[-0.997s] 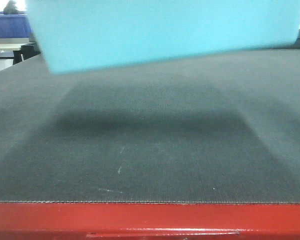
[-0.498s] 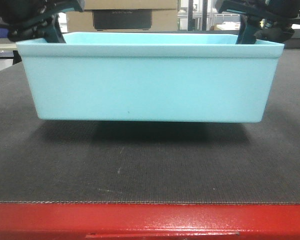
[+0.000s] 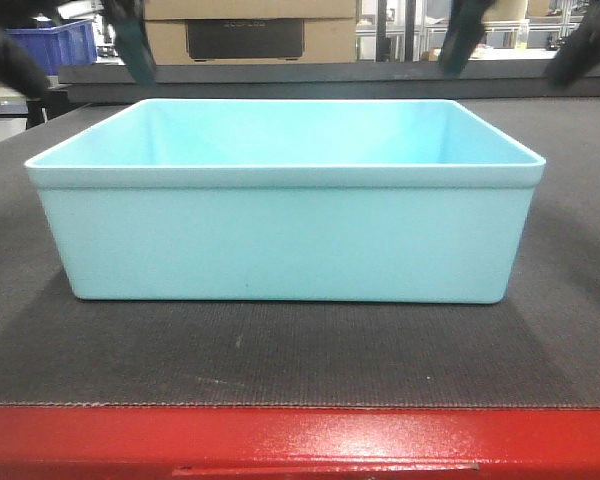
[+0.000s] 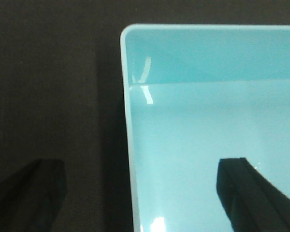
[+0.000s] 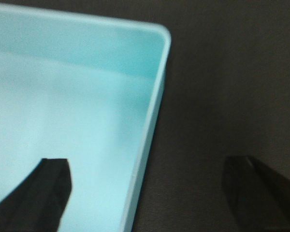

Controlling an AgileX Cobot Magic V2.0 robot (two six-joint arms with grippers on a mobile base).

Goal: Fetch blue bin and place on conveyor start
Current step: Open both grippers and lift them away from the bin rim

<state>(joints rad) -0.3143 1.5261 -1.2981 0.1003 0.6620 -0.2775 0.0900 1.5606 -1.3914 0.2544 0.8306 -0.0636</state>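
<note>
You see the blue bin (image 3: 285, 235) sitting flat on the conveyor start (image 3: 300, 355), filling the middle of the front-facing frame. Its near wall faces the camera, its base rests on the dark grey textured belt, and a strip of bare belt separates it from the glossy red edge (image 3: 300, 440) along the bottom of the frame. The tub is upright and level, and its inside looks bare.

At the top of that frame you find the left gripper (image 3: 70, 45) in the upper left and the right gripper (image 3: 525, 40) in the upper right, both dark, blurred and raised above the rim, touching nothing.

In the left wrist view, the left gripper (image 4: 135, 198) stands wide open at the bottom of the frame: one dark finger hangs over the belt at lower left, the other over the tub's floor at lower right, with the bin's side rim running between them. Neither finger touches the rim.

In the right wrist view, the right gripper (image 5: 150, 193) is likewise spread wide, one finger over the tub's interior at lower left, the other over the belt at lower right, straddling the rim without contact. This view is somewhat blurred.

Behind the belt, you can make out a cardboard box (image 3: 250, 30) at top centre and a dark blue crate (image 3: 60, 42) at upper left.
</note>
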